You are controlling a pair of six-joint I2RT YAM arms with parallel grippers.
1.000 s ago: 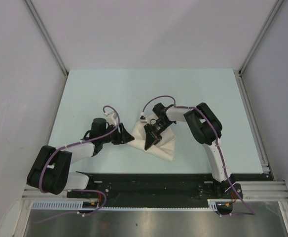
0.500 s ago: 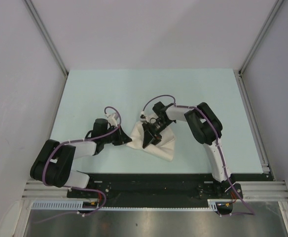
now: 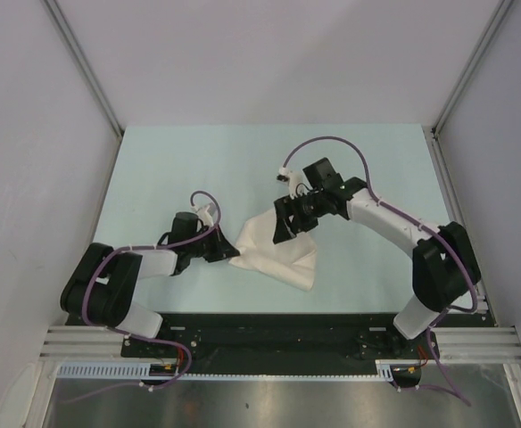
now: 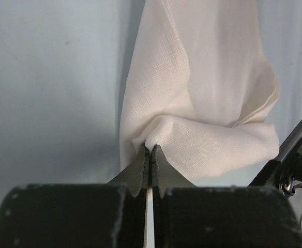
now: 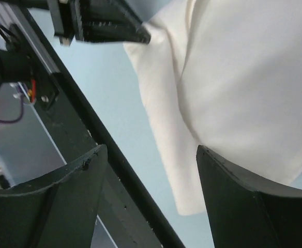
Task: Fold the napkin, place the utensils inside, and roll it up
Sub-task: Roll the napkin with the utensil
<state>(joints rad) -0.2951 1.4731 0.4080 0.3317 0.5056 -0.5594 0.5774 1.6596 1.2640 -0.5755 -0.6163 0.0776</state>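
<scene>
The napkin (image 3: 278, 254) lies bunched on the pale blue table (image 3: 198, 169), slightly below centre in the top view. Its upper edge is hidden beneath the right gripper (image 3: 283, 234), and contact at that point cannot be determined.

In the left wrist view the napkin (image 4: 202, 103) is cut off at the top of the frame. It is a white woven cloth with a visible weave, soft folds and a rounded lobe at lower right. The left gripper (image 4: 150, 155) is pinched tight on a fold of this cloth, its dark tapered fingers meeting.

In the right wrist view the right gripper (image 5: 151, 148) is spread wide with nothing between its curved black fingers (image 5: 78, 181). The napkin (image 5: 233, 77) is slightly blurred here. A black rail (image 5: 89, 129) crosses the lower left.
</scene>
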